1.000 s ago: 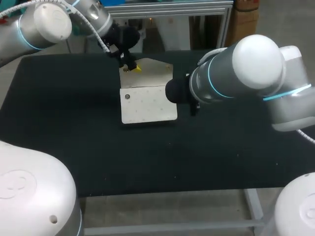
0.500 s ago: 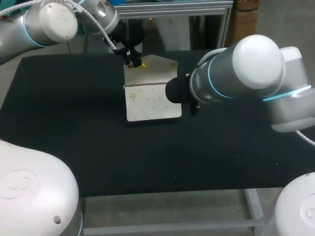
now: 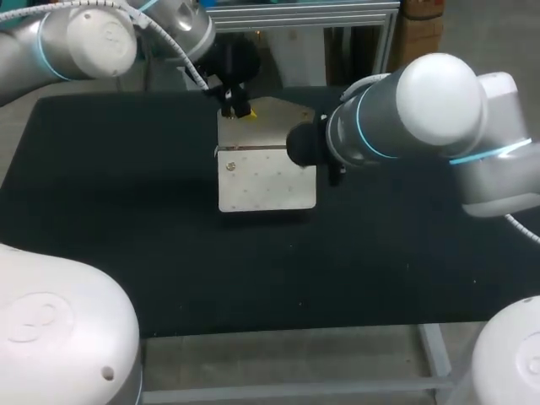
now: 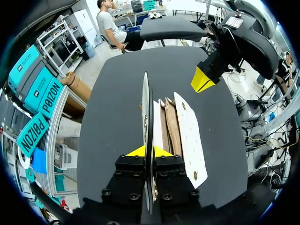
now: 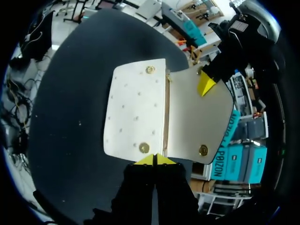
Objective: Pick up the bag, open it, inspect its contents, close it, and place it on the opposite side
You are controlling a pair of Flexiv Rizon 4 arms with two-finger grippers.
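Note:
A cream bag (image 3: 266, 179) hangs in the air over the middle of the black table (image 3: 101, 211), its flap (image 3: 270, 126) opened toward the far side. My left gripper (image 3: 239, 110) is shut on the flap's far left corner. In the left wrist view the thin flap (image 4: 146, 108) runs edge-on between that gripper's (image 4: 149, 151) yellow tips, with the bag's brown-lined pockets (image 4: 169, 126) beside it. My right gripper (image 5: 154, 160) is shut, its tips right at the bag's (image 5: 136, 110) side edge by the fold. I see nothing between them. The right arm hides it in the head view.
Bare black table surface lies to the left, to the right (image 3: 422, 245) and in front of the bag. An aluminium frame (image 3: 295, 17) runs along the table's far edge. My right arm's forearm (image 3: 396, 118) hangs over the table's right half.
My left gripper has carried the flap to the right, and the whole bag has shifted right with it. My right arm has moved slightly toward the far side.

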